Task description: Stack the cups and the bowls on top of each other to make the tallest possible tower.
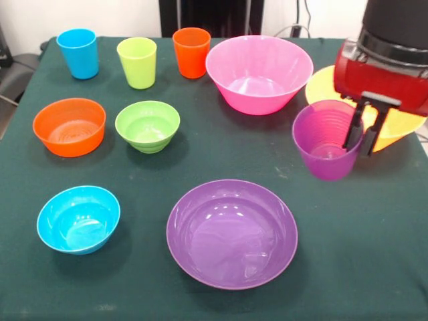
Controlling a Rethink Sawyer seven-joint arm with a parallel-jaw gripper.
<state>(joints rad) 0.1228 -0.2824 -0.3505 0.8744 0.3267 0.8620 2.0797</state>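
Observation:
My gripper (358,148) is at the right, shut on the right wall of the purple cup (324,150), one finger inside and one outside. The cup is held upright above the cloth. The blue cup (78,53), lime green cup (137,62) and orange cup (191,52) stand in a row at the back left. The pink bowl (259,73) is at the back middle, and the yellow bowl (322,87) lies partly hidden behind my arm. The orange bowl (69,127), green bowl (147,126), blue bowl (78,219) and wide purple bowl (232,234) each stand alone.
The table is covered with a dark green cloth (374,261). The red and black arm (391,60) fills the upper right corner. The robot's dark pedestal (210,17) stands behind the table's far edge.

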